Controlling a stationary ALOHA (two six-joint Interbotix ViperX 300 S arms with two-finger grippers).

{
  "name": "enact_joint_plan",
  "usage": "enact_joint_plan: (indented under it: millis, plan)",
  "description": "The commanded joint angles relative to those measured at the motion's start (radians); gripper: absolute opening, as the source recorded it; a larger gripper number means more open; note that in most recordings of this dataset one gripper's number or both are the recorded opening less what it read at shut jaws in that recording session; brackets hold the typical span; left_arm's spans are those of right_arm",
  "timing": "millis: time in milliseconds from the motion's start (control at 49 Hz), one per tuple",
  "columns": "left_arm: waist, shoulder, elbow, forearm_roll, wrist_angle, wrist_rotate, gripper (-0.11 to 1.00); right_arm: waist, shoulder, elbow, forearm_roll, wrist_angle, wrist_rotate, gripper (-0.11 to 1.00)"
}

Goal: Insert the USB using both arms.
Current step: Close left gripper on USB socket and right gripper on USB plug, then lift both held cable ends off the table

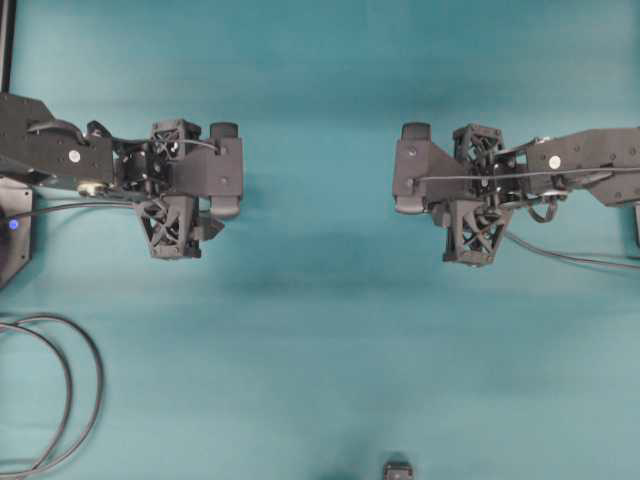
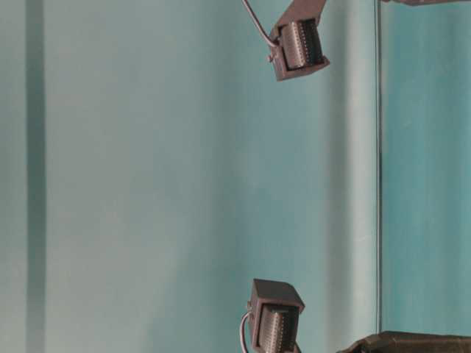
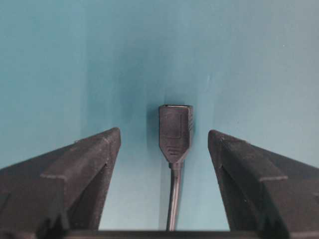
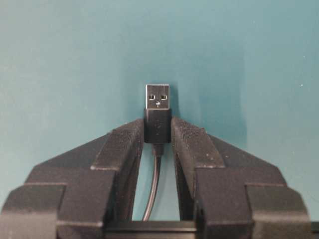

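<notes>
between right jaws, usb (image 4: 157, 110) clamped

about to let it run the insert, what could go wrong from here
1. The left end effector is open around the socket, with gaps on both sides. If it closes off-centre, the socket may twist or slip away.
2. The right end effector pinches only the plug's dark body, near the fingertips. Pushing force might slide the plug back or tilt it.
</notes>
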Motion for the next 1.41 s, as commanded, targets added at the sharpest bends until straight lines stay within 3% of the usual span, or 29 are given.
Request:
enact_joint_plan:
  millis: [0, 530, 632, 877, 1386]
  plan:
    - [0.002, -0.006, -0.017, 0.002, 0.0, 0.015, 0.78, 0.014, 0.003, -0.012, -0.002, -0.002, -0.002, 0.22]
    - [-0.005, 0.034, -0.026, 0.002, -0.006, 0.015, 0.75, 0.015, 0.002, -0.014, -0.002, -0.002, -0.002, 0.22]
    - [-0.005, 0.034, -0.026, 0.002, -0.008, 0.015, 0.67, 0.015, 0.002, -0.015, -0.002, -0.002, -0.003, 0.22]
    - [-0.018, 0.04, -0.021, 0.002, -0.005, 0.023, 0.36, 0.014, -0.006, -0.014, -0.002, -0.002, -0.003, 0.22]
    - [-0.037, 0.071, -0.029, 0.002, 0.0, 0.034, 0.33, 0.015, -0.037, -0.014, -0.002, -0.002, -0.005, 0.21]
